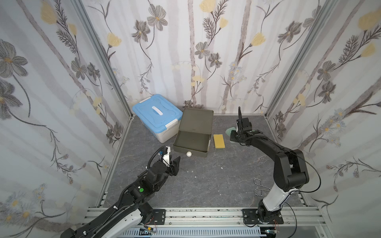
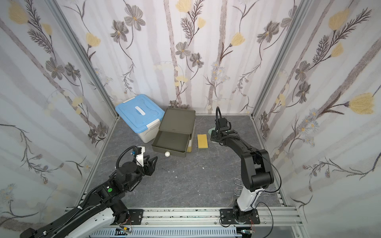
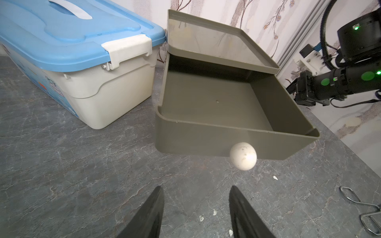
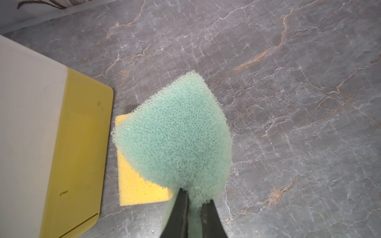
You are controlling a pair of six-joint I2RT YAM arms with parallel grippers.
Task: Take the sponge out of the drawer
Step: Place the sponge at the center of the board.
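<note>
The green sponge (image 4: 175, 134) is already clear of the drawer (image 3: 195, 136). It hangs in the right end effector (image 4: 194, 197), which is clenched on one edge of it, above the bench (image 1: 206, 181) towards the far right corner. Just beside it a yellow sponge (image 1: 219, 141) lies flat on the bench, next to the right side of the drawer unit. The drawer is pulled out towards the near edge, and its floor shows bare.

The foam looks open-celled and very light, and it crushes thin where the two jaws meet and flares wide beyond them. A piece that soft should not slip or break, though it will flop and swing from an edge grip. A pinch across the thickness near the middle of a side would carry it more steadily. It probably needs only light pressure, and it should spring back once let go.

The left end effector (image 3: 195, 187) is released, with its jaws apart and nothing between them. It sits near the front left of the bench and faces the drawer's white knob (image 3: 243, 156) without touching it.
</note>
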